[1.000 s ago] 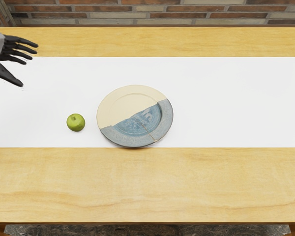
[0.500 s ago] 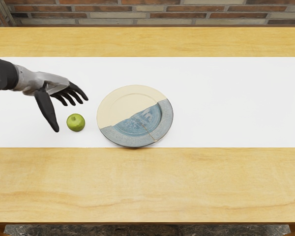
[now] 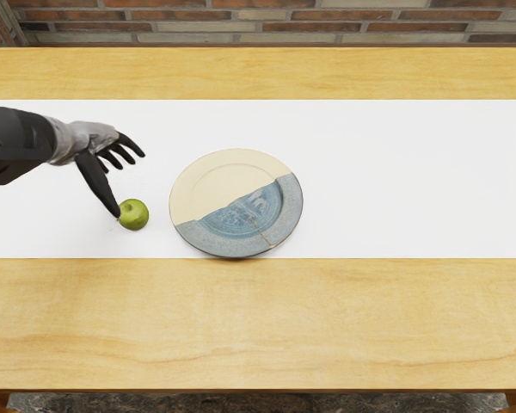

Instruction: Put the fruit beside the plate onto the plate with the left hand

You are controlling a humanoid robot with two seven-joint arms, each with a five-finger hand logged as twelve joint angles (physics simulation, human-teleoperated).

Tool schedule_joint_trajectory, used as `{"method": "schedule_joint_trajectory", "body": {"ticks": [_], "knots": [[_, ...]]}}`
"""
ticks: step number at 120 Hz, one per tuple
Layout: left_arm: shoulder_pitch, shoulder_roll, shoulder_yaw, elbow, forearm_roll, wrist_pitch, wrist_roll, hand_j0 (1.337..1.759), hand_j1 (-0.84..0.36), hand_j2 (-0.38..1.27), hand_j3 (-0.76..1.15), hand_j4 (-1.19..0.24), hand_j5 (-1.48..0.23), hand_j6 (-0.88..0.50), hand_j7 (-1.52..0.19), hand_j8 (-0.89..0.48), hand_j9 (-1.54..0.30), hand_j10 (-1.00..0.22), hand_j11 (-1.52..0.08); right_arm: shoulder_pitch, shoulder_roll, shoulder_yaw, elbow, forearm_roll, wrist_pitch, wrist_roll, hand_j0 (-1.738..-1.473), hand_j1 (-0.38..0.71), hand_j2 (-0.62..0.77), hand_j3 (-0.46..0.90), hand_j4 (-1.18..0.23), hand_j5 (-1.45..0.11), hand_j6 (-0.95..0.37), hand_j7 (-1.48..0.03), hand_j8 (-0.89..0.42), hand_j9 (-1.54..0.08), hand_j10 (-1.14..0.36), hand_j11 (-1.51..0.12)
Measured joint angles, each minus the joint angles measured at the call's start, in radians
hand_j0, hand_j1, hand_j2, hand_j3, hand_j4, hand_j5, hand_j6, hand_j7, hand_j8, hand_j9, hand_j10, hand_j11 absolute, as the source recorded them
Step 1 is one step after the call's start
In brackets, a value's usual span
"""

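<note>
1. Showing green apple (image 3: 133, 214) left of centre, just beside plate (image 3: 208, 176), not on it.
2. Showing left hand (image 3: 103, 157) at upper left — open, extending to apple's edge, gripping nothing.
3. Leaving grasp, lift, placement undone.

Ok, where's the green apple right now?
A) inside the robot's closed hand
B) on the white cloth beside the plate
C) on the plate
B: the green apple lies on the white cloth just left of the plate, and the left hand by it has spread fingers holding nothing.
</note>
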Motion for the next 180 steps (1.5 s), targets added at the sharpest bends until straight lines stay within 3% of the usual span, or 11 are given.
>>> {"method": "schedule_joint_trajectory", "body": {"ticks": [13,36,50,62,76,95,134,153,180], "knots": [[-0.055,-0.078,0.061,-0.009,-0.081,0.052,0.011,1.658,0.05,0.05,0.00,-0.25,-0.32,-0.25,-0.32,-0.25,-0.32,-0.25,-0.32,0.000,0.000,0.000,0.000,0.000,0.000,0.000,-1.658,-0.30,-0.01,0.00,-0.04,-0.05,-0.04,-0.05,-0.04,-0.05,-0.04,-0.05],[-0.087,-0.148,0.148,-0.015,-0.158,0.074,0.015,1.658,0.05,0.05,0.00,-0.25,-0.32,-0.25,-0.32,-0.25,-0.32,-0.25,-0.32,0.000,0.000,0.000,0.000,0.000,0.000,0.000,-1.658,-0.30,-0.01,0.00,-0.04,-0.05,-0.04,-0.05,-0.04,-0.05,-0.04,-0.05],[-0.084,-0.191,0.174,-0.016,-0.196,0.083,0.016,1.658,0.05,0.05,0.00,-0.25,-0.32,-0.25,-0.32,-0.25,-0.32,-0.25,-0.32,0.000,0.000,0.000,0.000,0.000,0.000,0.000,-1.658,-0.30,-0.01,0.00,-0.04,-0.05,-0.04,-0.05,-0.04,-0.05,-0.04,-0.05],[-0.069,-0.243,0.184,-0.037,-0.206,0.169,0.022,1.658,0.05,0.05,0.00,-0.25,-0.32,-0.25,-0.32,-0.25,-0.32,-0.25,-0.32,0.000,0.000,0.000,0.000,0.000,0.000,0.000,-1.658,-0.30,-0.01,0.00,-0.04,-0.05,-0.04,-0.05,-0.04,-0.05,-0.04,-0.05],[-0.033,-0.259,0.185,-0.071,-0.196,0.314,0.054,1.658,0.05,0.05,0.00,-0.25,-0.32,-0.25,-0.32,-0.25,-0.32,-0.25,-0.32,0.000,0.000,0.000,0.000,0.000,0.000,0.000,-1.658,-0.30,-0.01,0.00,-0.04,-0.05,-0.04,-0.05,-0.04,-0.05,-0.04,-0.05],[-0.008,-0.354,0.183,-0.091,-0.176,0.460,0.109,1.658,0.05,0.05,0.00,-0.25,-0.32,-0.25,-0.32,-0.25,-0.32,-0.25,-0.32,0.000,0.000,0.000,0.000,0.000,0.000,0.000,-1.658,-0.30,-0.01,0.00,-0.04,-0.05,-0.04,-0.05,-0.04,-0.05,-0.04,-0.05],[0.026,-0.441,0.154,-0.096,-0.171,0.518,0.213,1.658,0.05,0.05,0.00,-0.25,-0.32,-0.25,-0.32,-0.25,-0.32,-0.25,-0.32,0.000,0.000,0.000,0.000,0.000,0.000,0.000,-1.658,-0.30,-0.01,0.00,-0.04,-0.05,-0.04,-0.05,-0.04,-0.05,-0.04,-0.05],[0.033,-0.464,0.131,-0.091,-0.171,0.520,0.240,1.658,0.05,0.05,0.00,-0.25,-0.32,-0.25,-0.32,-0.25,-0.32,-0.25,-0.32,0.000,0.000,0.000,0.000,0.000,0.000,0.000,-1.658,-0.30,-0.01,0.00,-0.04,-0.05,-0.04,-0.05,-0.04,-0.05,-0.04,-0.05],[0.061,-0.485,0.119,-0.053,-0.172,0.520,0.248,1.658,0.05,0.05,0.00,-0.25,-0.32,-0.25,-0.32,-0.25,-0.32,-0.25,-0.32,0.000,0.000,0.000,0.000,0.000,0.000,0.000,-1.658,-0.30,-0.01,0.00,-0.04,-0.05,-0.04,-0.05,-0.04,-0.05,-0.04,-0.05]]}}
